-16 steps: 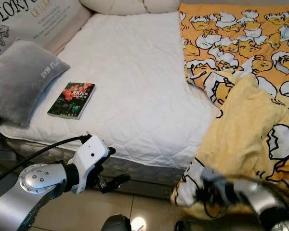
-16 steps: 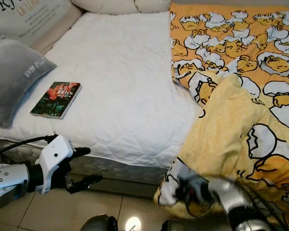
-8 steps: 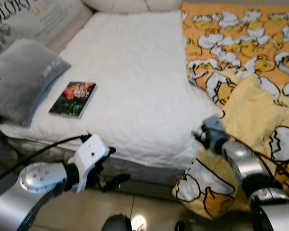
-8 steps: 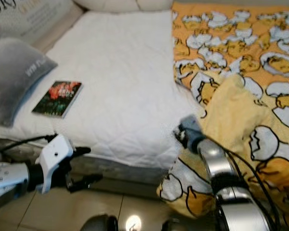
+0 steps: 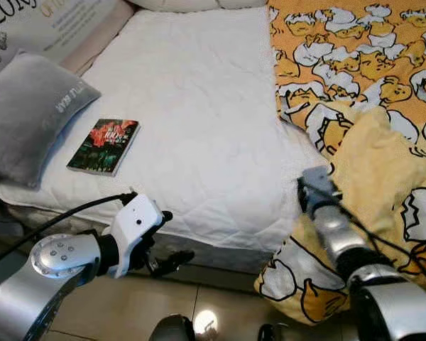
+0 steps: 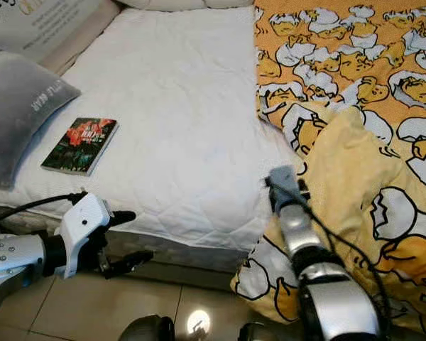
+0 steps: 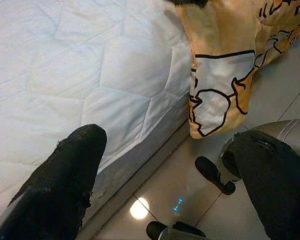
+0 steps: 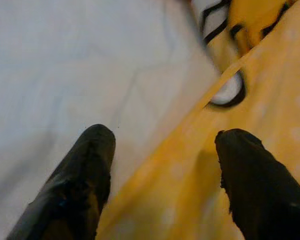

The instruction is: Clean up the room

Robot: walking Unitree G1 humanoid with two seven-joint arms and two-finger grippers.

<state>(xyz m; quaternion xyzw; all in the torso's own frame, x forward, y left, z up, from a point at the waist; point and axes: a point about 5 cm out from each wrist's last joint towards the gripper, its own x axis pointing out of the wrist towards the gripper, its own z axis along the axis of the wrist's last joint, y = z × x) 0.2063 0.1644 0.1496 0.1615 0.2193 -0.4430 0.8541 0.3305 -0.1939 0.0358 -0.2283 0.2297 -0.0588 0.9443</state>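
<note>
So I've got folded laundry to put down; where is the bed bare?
The white mattress is bare between the book and the yellow blanket. The grey pillow crowds its left edge; the blanket covers the right.

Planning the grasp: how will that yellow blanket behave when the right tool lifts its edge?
The yellow blanket looks floppy: it hangs crumpled over the mattress edge, so it will probably sag and drag. The right tool, open at its edge, likely gathers only a fold.

Right gripper (image 8: 160, 165) risen from low floor side to blanket (image 5: 383, 170) edge at mattress (image 5: 199, 128) corner.
</note>
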